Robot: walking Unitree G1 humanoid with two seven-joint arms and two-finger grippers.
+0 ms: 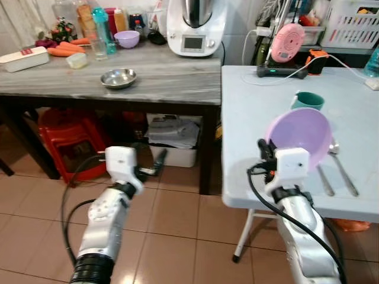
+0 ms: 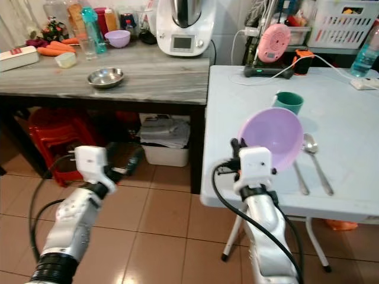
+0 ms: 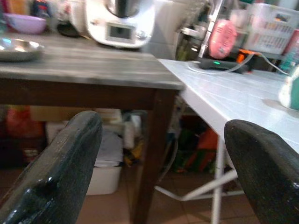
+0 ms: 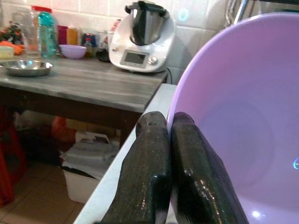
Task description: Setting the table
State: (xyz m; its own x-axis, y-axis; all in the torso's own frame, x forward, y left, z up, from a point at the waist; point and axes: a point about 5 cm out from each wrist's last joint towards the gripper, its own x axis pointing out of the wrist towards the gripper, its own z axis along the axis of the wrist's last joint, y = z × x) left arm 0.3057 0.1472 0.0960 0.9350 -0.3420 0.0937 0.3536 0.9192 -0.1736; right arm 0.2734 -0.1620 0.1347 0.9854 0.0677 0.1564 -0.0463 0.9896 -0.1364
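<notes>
Big, round, smooth purple bowl (image 2: 271,137), tipped up on edge over the white table (image 2: 349,118), just in front of the green cup (image 2: 288,102). Rim pinched tight by right gripper (image 4: 169,135). Left gripper (image 3: 163,163) wide open, low beside the table. Bowl's far side cut off in the wrist view.

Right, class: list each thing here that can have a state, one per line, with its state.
Purple bowl: tilted on its side, rim pinched by the right gripper.
Left gripper: open, holding nothing.
Green cup: upright on the white table.
Steel bowl: upright on the grey table.
Spoon: lying flat.
</notes>
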